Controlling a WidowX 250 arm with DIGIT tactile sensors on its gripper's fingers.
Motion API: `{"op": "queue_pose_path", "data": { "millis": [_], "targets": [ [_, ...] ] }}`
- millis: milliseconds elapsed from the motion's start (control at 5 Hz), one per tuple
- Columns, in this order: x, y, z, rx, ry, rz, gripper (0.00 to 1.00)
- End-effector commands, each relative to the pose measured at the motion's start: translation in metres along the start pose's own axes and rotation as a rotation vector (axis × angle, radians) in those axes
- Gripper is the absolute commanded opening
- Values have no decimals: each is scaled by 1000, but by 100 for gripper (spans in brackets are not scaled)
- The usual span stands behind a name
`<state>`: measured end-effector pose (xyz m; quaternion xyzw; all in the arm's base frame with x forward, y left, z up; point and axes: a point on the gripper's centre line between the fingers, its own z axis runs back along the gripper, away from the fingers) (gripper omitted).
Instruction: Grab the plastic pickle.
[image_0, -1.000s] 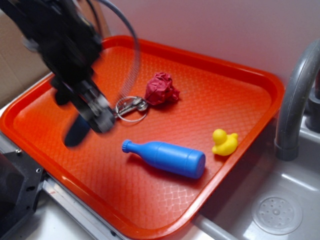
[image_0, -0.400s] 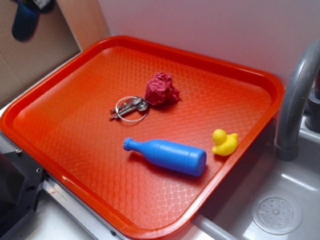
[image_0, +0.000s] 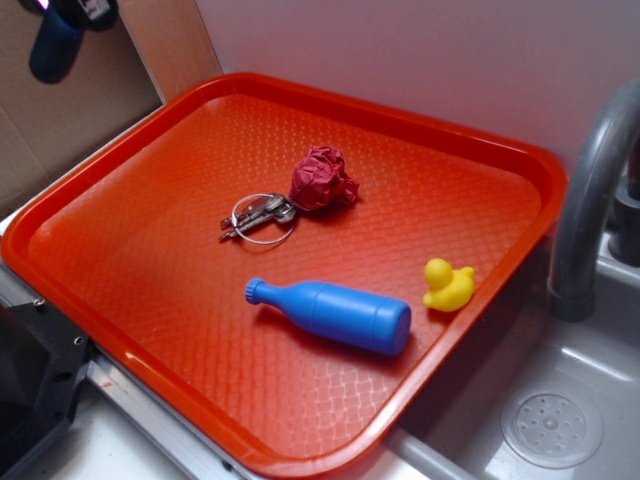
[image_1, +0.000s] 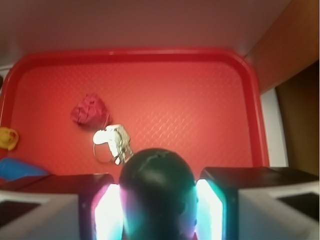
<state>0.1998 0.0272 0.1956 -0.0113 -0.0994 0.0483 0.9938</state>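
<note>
Pickle (image_1: 157, 192) in gripper (image_1: 158, 207), seemingly clamped.

An orange tray (image_0: 120, 190) holds a blue bottle (image_0: 335, 315), yellow duck (image_0: 448, 285), key ring (image_0: 258, 217) and crumpled red paper (image_0: 322, 179); a grey faucet (image_0: 590, 190) stands beside it

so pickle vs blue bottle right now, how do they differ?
Place: the plastic pickle is clamped in the gripper, up off the tray; the blue bottle lies on its side on the tray.
Colour: the pickle is dark teal-green, the bottle bright blue.
Shape: the pickle has a plain rounded end; the bottle narrows to a neck with a cap.
Shared: both look like plastic.
</note>
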Motion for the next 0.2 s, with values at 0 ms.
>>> {"op": "queue_pose_path", "data": {
  "millis": [0],
  "targets": [
    [-6, -5, 8, -5, -28, -11, 0]
  ]
}}
